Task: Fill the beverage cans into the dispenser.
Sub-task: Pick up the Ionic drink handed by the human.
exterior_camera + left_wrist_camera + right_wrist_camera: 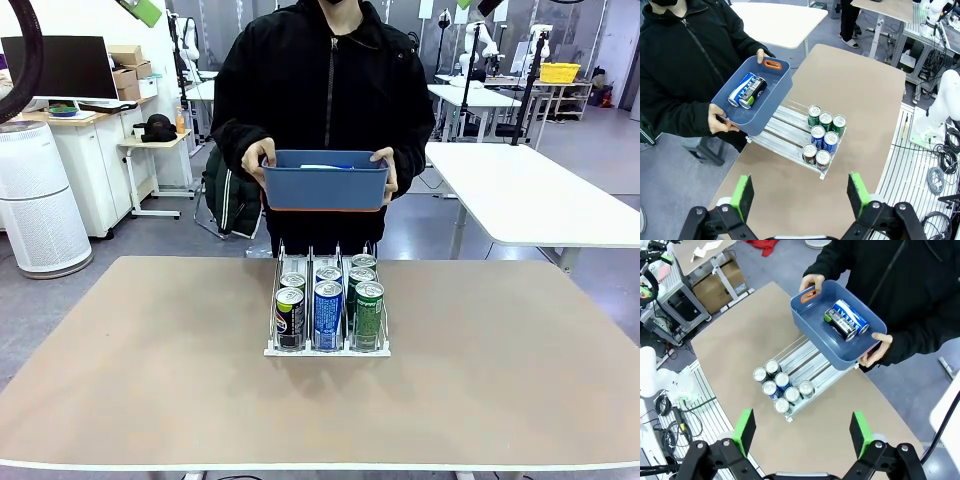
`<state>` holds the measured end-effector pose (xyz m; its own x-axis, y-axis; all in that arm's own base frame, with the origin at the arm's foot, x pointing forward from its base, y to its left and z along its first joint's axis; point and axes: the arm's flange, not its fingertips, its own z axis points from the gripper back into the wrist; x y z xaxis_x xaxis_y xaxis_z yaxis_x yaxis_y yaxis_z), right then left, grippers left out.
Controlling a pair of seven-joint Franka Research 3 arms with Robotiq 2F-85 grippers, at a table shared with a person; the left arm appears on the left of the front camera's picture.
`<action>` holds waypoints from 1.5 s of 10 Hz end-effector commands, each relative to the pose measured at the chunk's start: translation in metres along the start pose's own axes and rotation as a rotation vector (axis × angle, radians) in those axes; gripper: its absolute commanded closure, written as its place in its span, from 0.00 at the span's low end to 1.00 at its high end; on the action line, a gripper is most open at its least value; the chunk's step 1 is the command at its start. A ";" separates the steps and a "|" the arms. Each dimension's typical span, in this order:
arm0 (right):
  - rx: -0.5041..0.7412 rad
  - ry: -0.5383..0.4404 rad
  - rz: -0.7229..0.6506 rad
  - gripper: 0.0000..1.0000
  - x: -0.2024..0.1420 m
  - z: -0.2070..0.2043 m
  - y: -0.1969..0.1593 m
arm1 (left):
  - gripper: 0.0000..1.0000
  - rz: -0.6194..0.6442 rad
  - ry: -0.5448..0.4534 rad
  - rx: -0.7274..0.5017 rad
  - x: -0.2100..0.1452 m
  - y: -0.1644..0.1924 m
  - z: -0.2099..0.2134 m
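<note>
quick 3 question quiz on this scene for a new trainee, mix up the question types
1. Multiple choice: how many beverage cans stand in the dispenser? A five; B seven; C nine.
2. True or false: the blue bin that the person holds is empty.
3. Fill in: the left gripper and the right gripper are both ____, holding nothing.

Key
1. B.
2. False: two cans lie in it on their sides.
3. Open.
</note>
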<state>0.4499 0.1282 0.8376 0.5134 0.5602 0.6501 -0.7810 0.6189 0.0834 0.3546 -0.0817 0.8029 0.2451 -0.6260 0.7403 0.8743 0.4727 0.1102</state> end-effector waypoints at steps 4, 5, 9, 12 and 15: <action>0.001 -0.009 0.005 0.00 0.001 0.003 -0.001 | 0.00 0.002 -0.004 -0.011 -0.001 0.000 0.000; 0.001 -0.009 0.005 0.00 0.001 0.003 -0.001 | 0.00 0.002 -0.004 -0.011 -0.001 0.000 0.000; 0.001 -0.009 0.005 0.00 0.001 0.003 -0.001 | 0.00 0.002 -0.004 -0.011 -0.001 0.000 0.000; 0.003 -0.022 0.012 0.00 0.005 0.005 -0.001 | 0.00 0.002 -0.004 -0.011 -0.001 0.000 0.000; -0.006 -0.047 -0.001 0.00 0.007 0.004 -0.002 | 0.00 0.002 -0.004 -0.011 -0.001 0.000 0.000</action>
<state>0.4511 0.1280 0.8459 0.4972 0.5547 0.6672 -0.7831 0.6180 0.0697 0.3546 -0.0817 0.8028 0.2451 -0.6260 0.7403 0.8743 0.4727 0.1102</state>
